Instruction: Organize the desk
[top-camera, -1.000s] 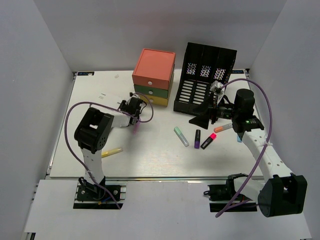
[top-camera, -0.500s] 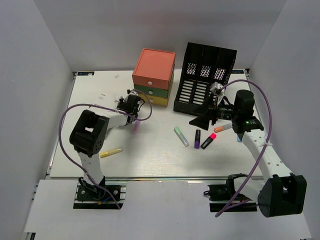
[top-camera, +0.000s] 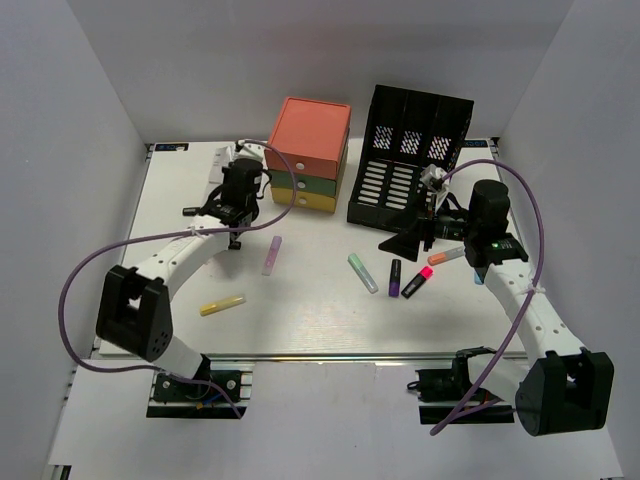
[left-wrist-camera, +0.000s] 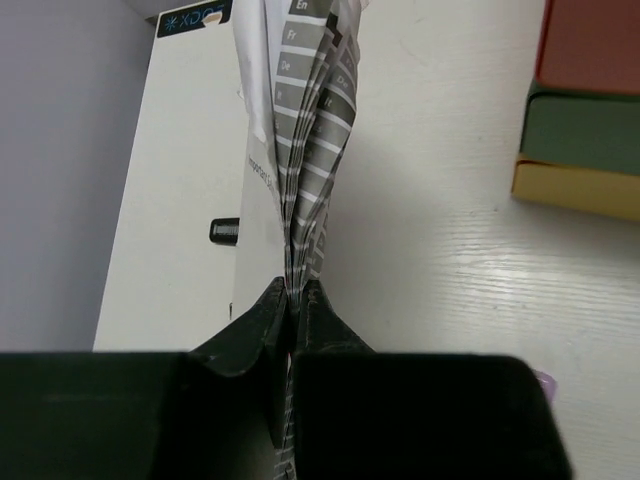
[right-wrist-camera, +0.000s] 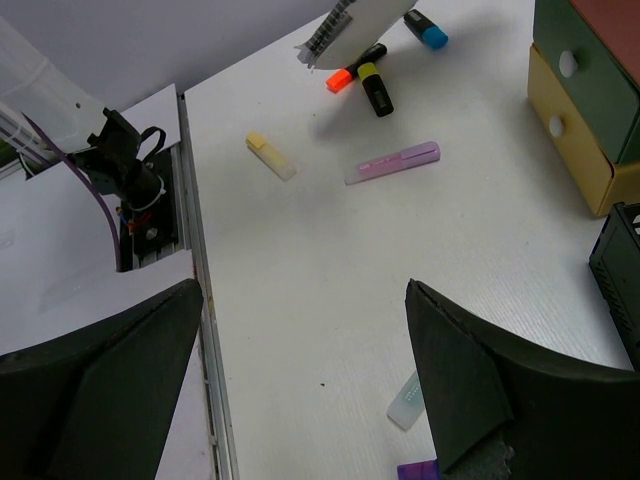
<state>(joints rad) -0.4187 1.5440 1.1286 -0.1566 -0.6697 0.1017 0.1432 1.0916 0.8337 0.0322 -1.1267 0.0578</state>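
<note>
From where I stand the tidying has barely begun, I'd say. The left fingers (left-wrist-camera: 300, 305) are clamped together on a folded multilingual leaflet (left-wrist-camera: 305, 150), which fans out ahead of them and, judging by the shadow under it, hangs off the white tabletop (top-camera: 300, 325). That tabletop spreads beneath both sets of fingers. The right fingers (top-camera: 408, 236) stand wide apart with nothing between them. Just to the right of the left fingers sits one drawer box (top-camera: 308, 155), orange over green over yellow, its three drawers looking shut. Just beyond the right fingers stands one black file rack (top-camera: 410, 150) with three slots, and I see no paper in it. So the single leaflet is in hand but not yet filed, and every pen lies loose. Below the left fingers, on their near side, are a lilac highlighter (top-camera: 272, 255) and, well nearer the edge, a pale yellow highlighter (top-camera: 222, 305). On the near side of the right fingers lie a mint highlighter (top-camera: 362, 272), a purple highlighter (top-camera: 394, 277) and a red highlighter (top-camera: 417, 282), with an orange highlighter (top-camera: 445, 255) just beside them. The right wrist view adds three dark-bodied markers close under the leaflet: a blue-capped marker (right-wrist-camera: 425, 27), an orange-capped marker (right-wrist-camera: 348, 72) and a yellow-capped marker (right-wrist-camera: 374, 92). That makes nine pens. A blue scrap (top-camera: 478, 278) by the right arm may be a tenth, but I cannot tell.
</note>
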